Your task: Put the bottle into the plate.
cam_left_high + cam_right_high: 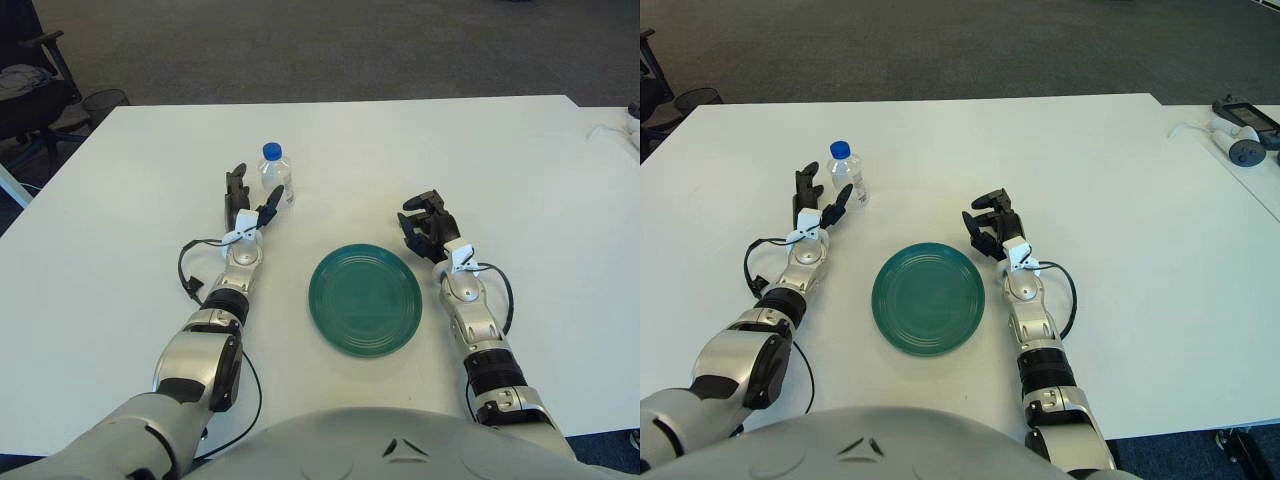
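Reach step in hand: left hand (246, 212), fingers spread and holding nothing, sits just beside the upright bottle (275, 176) on the desk (500, 160), plate (365, 299) near; next move calls for closing on it, right hand (428, 226) idle beside the plate.

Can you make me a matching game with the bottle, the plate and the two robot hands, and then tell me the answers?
Things:
1. bottle
2. plate
3. left hand
4. right hand

Clues:
A. green and round, between the two arms
B. fingers curled, holding nothing, right of the plate
C. clear, with a blue cap, standing upright
D. fingers spread open right beside the bottle

Pairs: 1-C, 2-A, 3-D, 4-B
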